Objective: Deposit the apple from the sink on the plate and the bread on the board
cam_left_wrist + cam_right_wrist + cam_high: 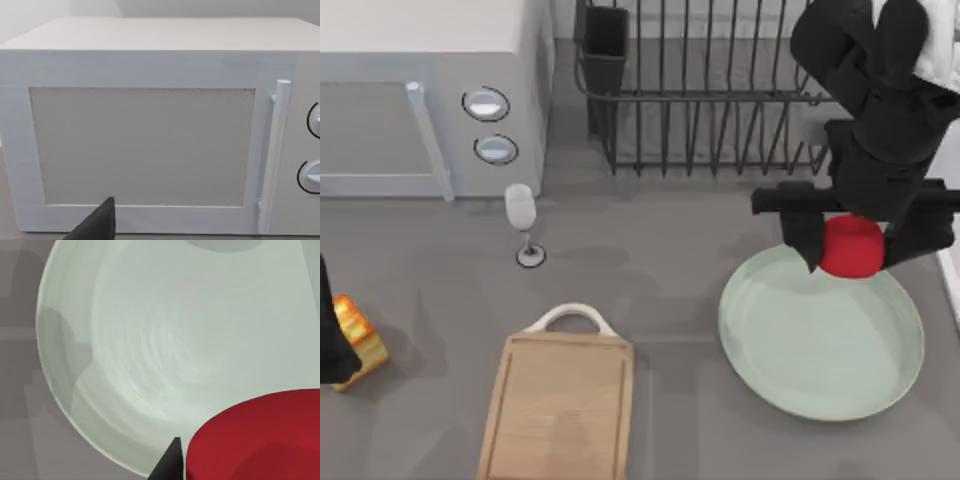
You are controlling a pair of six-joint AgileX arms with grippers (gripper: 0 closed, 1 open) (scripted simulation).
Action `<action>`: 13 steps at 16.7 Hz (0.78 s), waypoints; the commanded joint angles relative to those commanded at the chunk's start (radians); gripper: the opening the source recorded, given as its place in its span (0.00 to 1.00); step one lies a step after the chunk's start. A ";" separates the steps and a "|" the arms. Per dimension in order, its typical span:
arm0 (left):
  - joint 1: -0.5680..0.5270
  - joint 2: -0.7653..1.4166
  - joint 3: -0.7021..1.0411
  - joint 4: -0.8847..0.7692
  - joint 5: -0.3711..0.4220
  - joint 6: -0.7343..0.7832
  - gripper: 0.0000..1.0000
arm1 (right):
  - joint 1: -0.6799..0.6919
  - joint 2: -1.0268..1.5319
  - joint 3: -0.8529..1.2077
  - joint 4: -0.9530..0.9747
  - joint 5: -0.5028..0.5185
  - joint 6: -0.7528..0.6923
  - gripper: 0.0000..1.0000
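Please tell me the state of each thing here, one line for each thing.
apple: held in right tool, above plate's far rim
plate: bare
bread: at left tool, table's left edge
board: bare
microwave: door closed
wine glass: upright

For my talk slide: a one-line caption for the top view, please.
Right hand holds the apple over the plate's far rim; left hand is beside the bread at the table's left edge.

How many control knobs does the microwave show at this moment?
2. On the microwave, the upper knob sits directly above the lower knob, both right of its door handle. No others are visible.
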State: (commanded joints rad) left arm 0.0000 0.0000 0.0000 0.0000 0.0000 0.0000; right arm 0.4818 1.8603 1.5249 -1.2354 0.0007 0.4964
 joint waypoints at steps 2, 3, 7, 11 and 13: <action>0.000 0.000 0.000 0.000 0.000 0.000 1.00 | 0.000 0.000 0.000 0.000 0.000 0.000 0.60; 0.000 0.000 0.000 0.000 0.000 0.000 1.00 | 0.000 0.000 0.000 0.000 0.000 0.000 0.68; 0.000 0.000 0.000 0.000 0.000 0.000 1.00 | 0.000 0.000 0.000 0.000 0.000 0.000 0.98; 0.000 0.000 0.000 0.000 0.000 0.000 1.00 | 0.000 0.000 0.000 0.000 0.000 0.000 1.00; 0.000 0.000 0.000 0.000 0.000 0.000 1.00 | 0.000 0.000 0.000 0.000 0.000 0.000 1.00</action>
State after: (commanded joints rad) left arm 0.0000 0.0000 0.0000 0.0000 0.0000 0.0000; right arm 0.4818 1.8603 1.5249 -1.2354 0.0007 0.4964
